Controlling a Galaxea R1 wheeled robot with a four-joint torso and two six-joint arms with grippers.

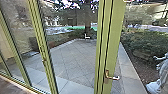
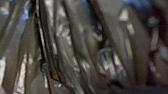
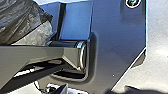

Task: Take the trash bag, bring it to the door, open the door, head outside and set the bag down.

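Dark, crinkled plastic trash bag point(image 2: 75, 50) bunching close before the left jaws; can't tell how left or right jaws are sitting. Green-framed door point(image 1: 116, 32), metal lever handle point(image 1: 107, 77), standing ahead of both.

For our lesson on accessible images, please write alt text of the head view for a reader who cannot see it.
A green-framed door with a metal lever handle stands beside green-framed glass panels. Beyond lies a paved yard bordered by shrubs.
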